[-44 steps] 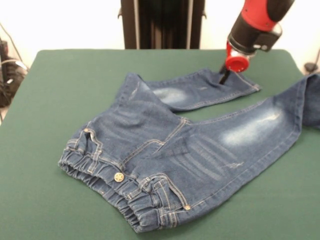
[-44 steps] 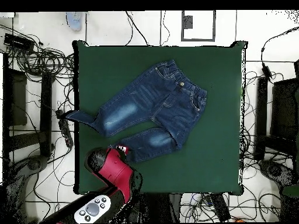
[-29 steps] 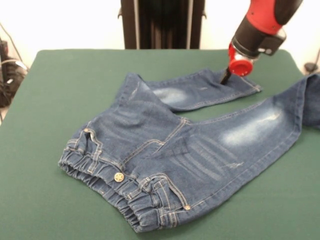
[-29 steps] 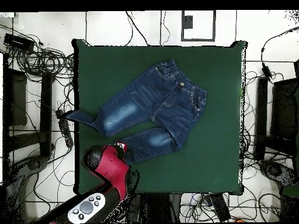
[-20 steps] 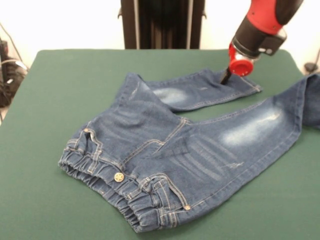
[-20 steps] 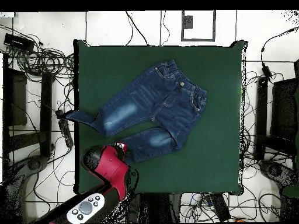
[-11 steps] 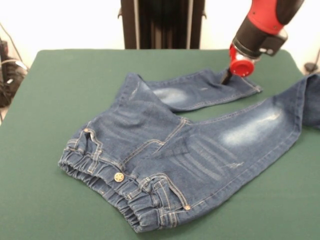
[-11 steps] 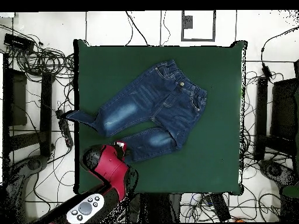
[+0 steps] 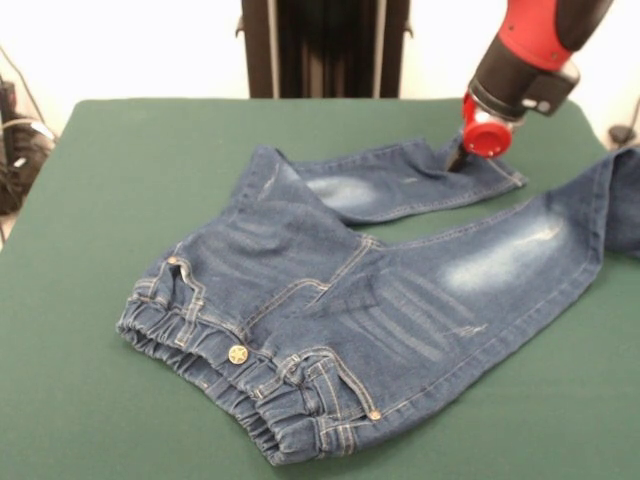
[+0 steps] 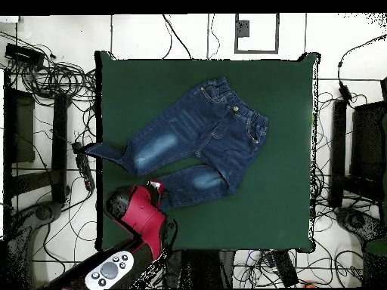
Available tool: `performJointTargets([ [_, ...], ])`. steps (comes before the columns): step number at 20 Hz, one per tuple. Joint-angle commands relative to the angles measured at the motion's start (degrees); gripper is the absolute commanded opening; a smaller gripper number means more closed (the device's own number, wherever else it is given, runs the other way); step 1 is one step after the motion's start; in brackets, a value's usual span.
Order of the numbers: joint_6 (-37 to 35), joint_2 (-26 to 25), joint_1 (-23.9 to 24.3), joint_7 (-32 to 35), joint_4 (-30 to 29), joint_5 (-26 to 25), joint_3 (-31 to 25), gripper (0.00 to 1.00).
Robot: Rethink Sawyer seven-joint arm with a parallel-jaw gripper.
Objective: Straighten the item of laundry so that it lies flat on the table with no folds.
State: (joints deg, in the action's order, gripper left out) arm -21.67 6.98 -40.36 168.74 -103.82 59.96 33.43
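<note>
**Gripper down at the jeans' cuff**

Your gripper [image 9: 456,158] sits right on the cuff end of one leg of the jeans [image 9: 350,300], tip against the denim; you cannot tell its grip from here. From it, the garment spreads across the green table [image 9: 120,200], the other leg trailing off the table's edge just beside your arm.

jeans [image 9: 340,300]: small blue denim pair, elastic waistband, brass star button, faded thigh patches
pose: legs spread apart; one cuff hangs over the bench edge
bench [image 9: 130,180]: dark green top, under the jeans
</note>
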Motion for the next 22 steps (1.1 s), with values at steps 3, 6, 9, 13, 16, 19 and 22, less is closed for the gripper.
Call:
performJointTargets([
  [3,6.49,-2.51,-1.04,19.83,9.61,5.83,-10.49,0.00],
  [6,7.01,-2.56,-0.92,19.32,9.54,6.28,-10.73,0.00],
  [9,8.66,-1.91,-0.46,18.33,8.89,7.17,-12.01,0.00],
  [13,9.21,-1.55,-0.57,19.02,8.77,8.45,-12.73,0.00],
  [16,6.27,-2.67,-1.95,22.51,10.13,8.65,-10.75,0.00],
  [19,3.20,-3.76,-3.08,25.93,11.63,8.40,-9.02,0.00],
  [22,-1.01,-5.43,-4.40,31.05,13.52,6.88,-6.03,0.00],
])
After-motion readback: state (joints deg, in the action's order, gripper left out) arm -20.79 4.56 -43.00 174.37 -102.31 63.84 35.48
